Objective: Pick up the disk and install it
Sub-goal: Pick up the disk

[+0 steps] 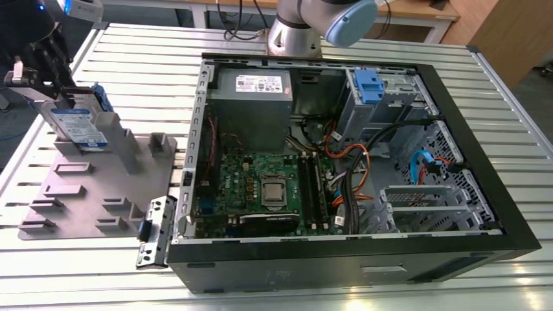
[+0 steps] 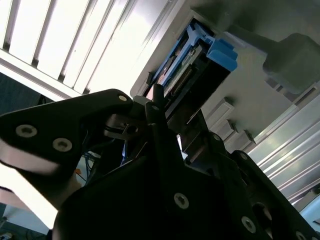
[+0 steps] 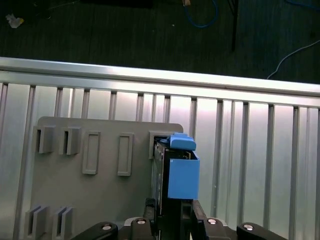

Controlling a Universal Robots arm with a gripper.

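Open computer case (image 1: 346,256) at centre of the exterior view. Grey holder plate (image 1: 78,201) at the case's nine o'clock. The disk (image 1: 78,126) stands upright over the plate, at ten o'clock from the case. My gripper (image 1: 59,91) has its fingers drawn narrow, clamping the disk's upper end.

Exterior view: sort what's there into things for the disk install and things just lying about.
For the job: disk, gripped by the tool; grey holder beneath it; open computer case.
Lying about: power-supply box; motherboard; orange cables; black bracket beside the case.
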